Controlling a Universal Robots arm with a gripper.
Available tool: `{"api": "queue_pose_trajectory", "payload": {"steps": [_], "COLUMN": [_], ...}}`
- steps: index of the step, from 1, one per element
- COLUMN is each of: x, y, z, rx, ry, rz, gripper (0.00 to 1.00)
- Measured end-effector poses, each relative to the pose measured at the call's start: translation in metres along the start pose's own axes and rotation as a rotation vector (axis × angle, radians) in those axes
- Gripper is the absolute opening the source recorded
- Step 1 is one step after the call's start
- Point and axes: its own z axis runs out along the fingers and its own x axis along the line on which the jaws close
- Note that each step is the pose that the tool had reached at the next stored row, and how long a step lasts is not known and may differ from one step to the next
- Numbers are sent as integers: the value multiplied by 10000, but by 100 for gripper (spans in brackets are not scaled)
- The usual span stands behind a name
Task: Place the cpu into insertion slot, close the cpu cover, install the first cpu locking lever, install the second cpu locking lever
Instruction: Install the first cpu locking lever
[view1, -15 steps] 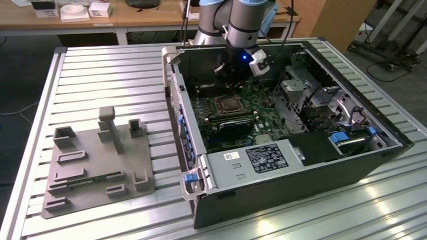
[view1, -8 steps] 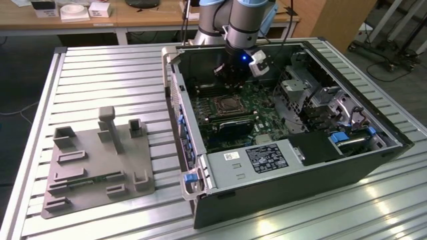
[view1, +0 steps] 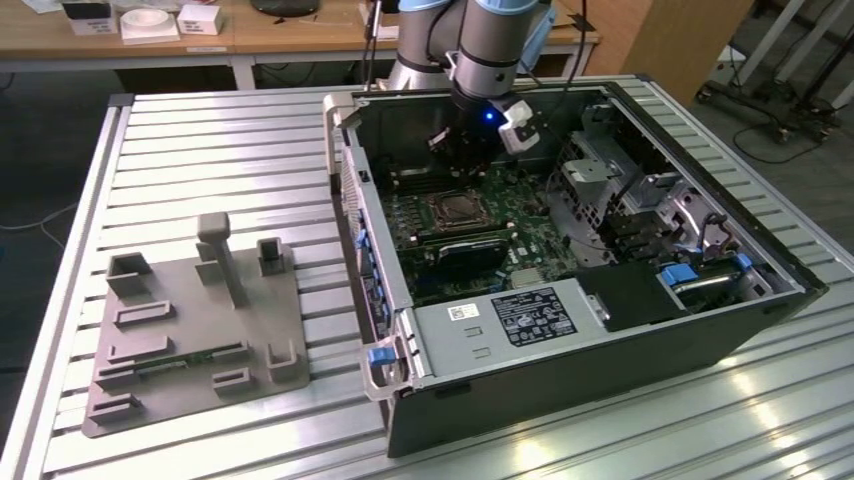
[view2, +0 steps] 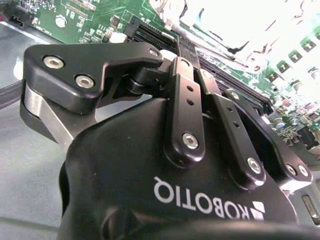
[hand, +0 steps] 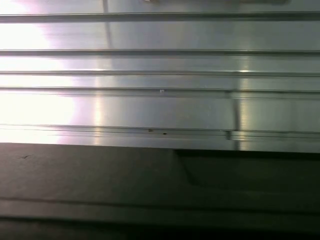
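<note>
Looking into the open computer case (view1: 601, 380), found the claw (view1: 458, 158) hanging from the arm (view1: 474, 40) low over the green circuit board (view1: 534, 190), near the case's far wall in the exterior view. It was pressed together, holding nothing; could not tell whether touching the board. Saw the claw (view2: 185, 115) from behind in the second wrist view, black housing and link bars up close, with the green circuit board (view2: 85, 20) and long black slots (view2: 225, 80) beyond, and a glare-washed patch of metal (view2: 240, 25) past those. Located the insertion slot (view1: 454, 212) just on the near side of the claw in the exterior view, apart from it, lying flat on the board and facing up out of the case's open side. Square, so without a long axis; sat with edges in line with the long black slots (view1: 454, 240) beside it and with the case walls, silver rim around a dark centre. Marked a grey box (view1: 514, 315) with a black label nearer the case's front end, well apart from the insertion slot. Noted the case lying on its side on the ribbed metal worktop (view1: 227, 150), and a grey fixture plate (view1: 200, 320) on the worktop to the exterior view's left, apart from the case. Caught the ribbed worktop (hand: 150, 105) in the first wrist view too, next to a dark flat edge (hand: 150, 190).
</note>
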Motion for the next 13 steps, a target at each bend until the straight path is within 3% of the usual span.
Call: {"api": "queue_pose_trajectory", "payload": {"steps": [13], "x": [-1], "y": [-10], "z": [-19], "rx": [-2], "ry": [-1], "rz": [0], "gripper": [11]}}
